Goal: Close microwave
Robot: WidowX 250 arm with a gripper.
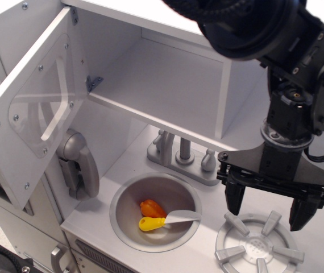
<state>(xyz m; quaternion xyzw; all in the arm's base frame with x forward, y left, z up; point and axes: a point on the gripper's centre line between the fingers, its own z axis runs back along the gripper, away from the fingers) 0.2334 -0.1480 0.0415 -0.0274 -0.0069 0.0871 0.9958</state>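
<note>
The gripper (pixel 268 211) hangs with its two black fingers spread apart and holds nothing. It is above the right part of the counter (pixel 96 213), just over the grey burner (pixel 258 247) and to the right of the sink (pixel 125 196). Its fingers point down.

The microwave (pixel 167 79) is the box compartment above the back edge of the counter, and it stands open. Its door (pixel 34 108) is swung out toward the left front corner of the counter, hinged on the left side of the box, so the clear window faces the camera at an angle. The door is well apart from the gripper, up and to the left of it, with the sink and the faucet (pixel 183 156) between them.

I judge that the coming move depends on this: the free edge of the door is the far-left one, nearest the camera, and the gripper must travel left across the sink and go to the outer side of the door, then push it to the right and back toward the box. Nothing is touching the door now.
</note>
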